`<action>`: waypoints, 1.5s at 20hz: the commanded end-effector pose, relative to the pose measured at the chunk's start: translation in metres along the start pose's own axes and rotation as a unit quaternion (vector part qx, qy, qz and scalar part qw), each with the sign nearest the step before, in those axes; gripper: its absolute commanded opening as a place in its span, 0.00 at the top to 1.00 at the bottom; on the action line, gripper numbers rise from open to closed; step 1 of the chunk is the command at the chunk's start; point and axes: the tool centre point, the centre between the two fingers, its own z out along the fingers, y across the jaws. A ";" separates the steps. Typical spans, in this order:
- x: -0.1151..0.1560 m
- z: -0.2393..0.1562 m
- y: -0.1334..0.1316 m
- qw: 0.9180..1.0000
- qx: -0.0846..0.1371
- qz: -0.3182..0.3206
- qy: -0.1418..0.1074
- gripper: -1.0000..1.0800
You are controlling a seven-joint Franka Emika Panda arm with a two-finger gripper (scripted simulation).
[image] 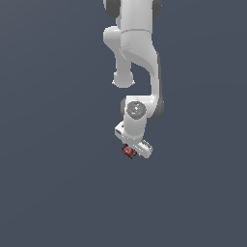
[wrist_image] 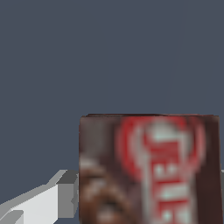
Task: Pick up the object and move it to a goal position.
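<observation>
The object (image: 128,151) is a tiny dark brown block with a red and white printed face. In the exterior view it sits directly under the white hand of my gripper (image: 131,152), at the fingertips. In the wrist view the object (wrist_image: 148,168) fills the near part of the picture, its red and white print facing the camera. One grey-white finger (wrist_image: 48,201) shows beside it and touches its edge; a sliver of the other finger shows at the right edge of the picture. The jaws appear closed on the block.
The white arm (image: 137,53) hangs down from the top of the exterior view. Everything around is a plain dark grey-blue surface (image: 48,169) with no other objects in view.
</observation>
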 end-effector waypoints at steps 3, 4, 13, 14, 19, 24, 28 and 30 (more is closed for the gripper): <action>0.001 0.001 -0.001 1.000 0.001 0.000 0.001 1.00; 0.001 0.001 -0.001 1.000 0.001 0.000 0.001 1.00; 0.000 0.000 -0.001 1.000 0.001 0.000 0.001 1.00; -0.001 -0.001 0.000 1.000 0.001 0.000 0.001 1.00; -0.007 -0.007 0.005 1.000 0.001 0.000 0.001 1.00; -0.019 -0.018 0.015 1.000 0.001 0.000 0.001 1.00; -0.034 -0.032 0.027 1.000 0.001 0.000 0.000 1.00; -0.043 -0.041 0.035 1.000 0.001 0.000 0.000 1.00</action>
